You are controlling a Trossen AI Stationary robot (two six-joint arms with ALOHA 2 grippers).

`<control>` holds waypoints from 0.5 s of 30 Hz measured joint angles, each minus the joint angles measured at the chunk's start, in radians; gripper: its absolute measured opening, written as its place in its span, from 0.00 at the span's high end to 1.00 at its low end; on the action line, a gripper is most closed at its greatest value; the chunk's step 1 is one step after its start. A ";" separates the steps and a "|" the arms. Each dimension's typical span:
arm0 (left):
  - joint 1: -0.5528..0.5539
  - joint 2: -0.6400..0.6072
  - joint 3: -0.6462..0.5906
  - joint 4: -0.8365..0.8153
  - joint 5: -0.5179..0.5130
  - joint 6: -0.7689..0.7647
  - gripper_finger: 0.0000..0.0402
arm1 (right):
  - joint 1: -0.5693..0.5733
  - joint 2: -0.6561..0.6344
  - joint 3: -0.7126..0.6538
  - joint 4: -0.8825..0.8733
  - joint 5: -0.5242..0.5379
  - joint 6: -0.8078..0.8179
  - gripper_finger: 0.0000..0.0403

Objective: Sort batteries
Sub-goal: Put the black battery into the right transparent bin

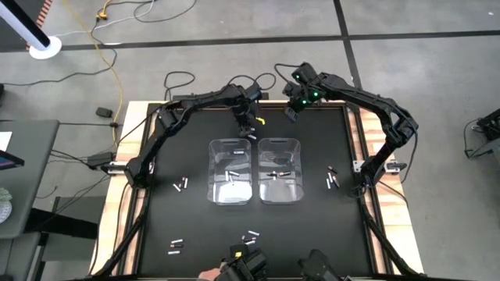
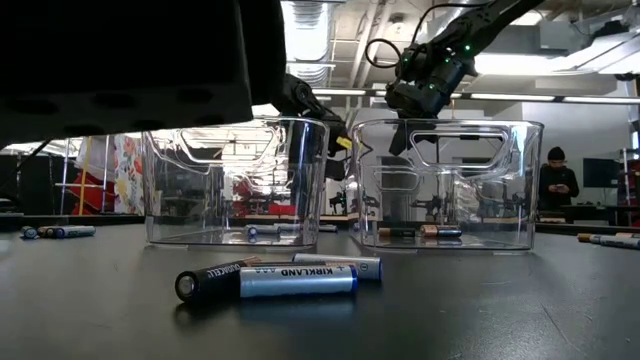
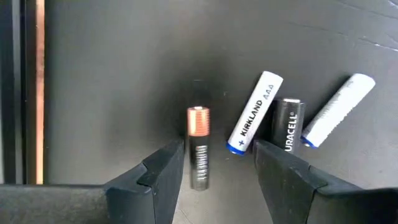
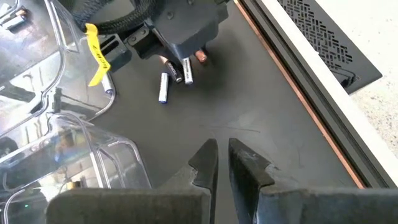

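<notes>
**Battery sort: left gripper low over a group of four behind the bins**

Low view, nearest the camera: three batteries [image 2: 275, 278] lie touching on the black table [image 2: 480, 320]. The front one is white and blue, marked "KIRKLAND"; a dark one beside it reads "DURACELL" upside down. This print is too small to read from above.

Behind them stand two clear bins. The left bin [image 2: 235, 180] holds at least one battery on its floor; the right bin [image 2: 445, 180] holds dark, copper-ended ones. More batteries lie at the far left and far right table edges in this view. A person stands in the room beyond, at the right.

High view adds the layout: bins side by side mid-table, loose batteries scattered left, right and in front of them, and both arms reaching to the far side of the bins.

Left wrist view: the left gripper [image 3: 217, 165] has its jaws apart and holds nothing. A copper-topped dark battery [image 3: 198, 147] lies between the fingers, its label unreadable. Beside it lie a white battery [image 3: 255, 112] marked "KIRKLAND AAA", a black battery [image 3: 287, 124] marked "DURACELL", and a second white battery [image 3: 339, 109], print illegible.

Right wrist view: the right gripper [image 4: 222, 158] hangs above bare table with its jaws nearly together, a thin gap showing, nothing held. This view also shows the left gripper from outside, low over that battery group, with a yellow tag [image 4: 95, 53] on its cable.
</notes>
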 joint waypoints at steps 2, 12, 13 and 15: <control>0.000 0.000 0.000 0.001 0.001 0.000 0.53 | 0.000 0.000 0.000 0.005 0.000 0.000 0.86; 0.003 0.000 0.000 0.002 -0.004 0.039 0.53 | 0.000 0.000 0.000 0.011 0.000 0.000 0.86; 0.004 0.000 0.000 0.001 -0.009 0.043 0.53 | 0.000 0.000 0.000 0.011 0.000 0.000 0.86; 0.007 0.000 0.000 -0.002 -0.012 0.052 0.53 | 0.000 0.000 0.000 0.011 0.000 0.000 0.86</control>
